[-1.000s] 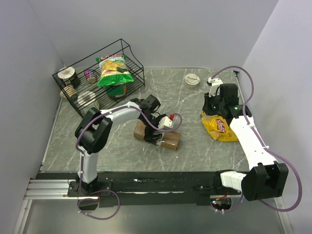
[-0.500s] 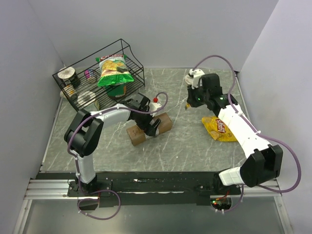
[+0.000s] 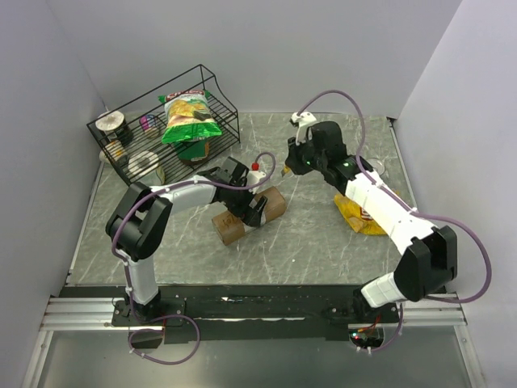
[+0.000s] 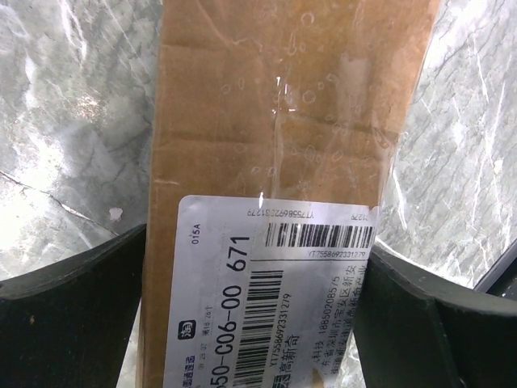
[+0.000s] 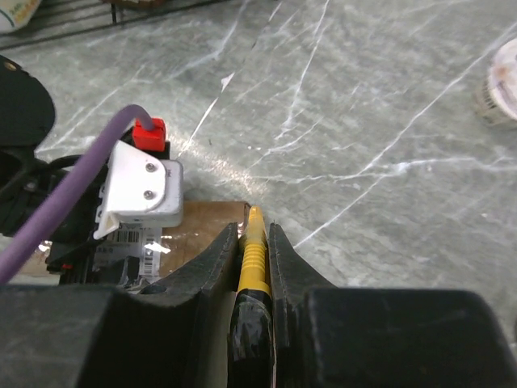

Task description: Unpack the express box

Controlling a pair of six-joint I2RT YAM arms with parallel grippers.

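Nearest the bases, the express box lay on the table just left of centre, its long axis running from about 8 o'clock to 2 o'clock and its white label facing up. The left gripper straddled it mid-length, fingers spread wide and on either side of its two long sides, not yet closed on it. Fingers that wide open looked likely to let the carton pivot or skid if pushed from its 2 o'clock end. Beyond that end, at roughly 1 o'clock, the right gripper was clenched on a yellow-tipped tool, probably a cutter, with its tip over the cardboard edge. The left arm's white wrist mount and purple cable sat just beside that tip at 9 o'clock, so a drifting stroke could snag them. Too steep a plunge could pierce whatever was inside, and a thin tool might slip back between the fingers. The yellow chip bag lay well apart at 3 o'clock.
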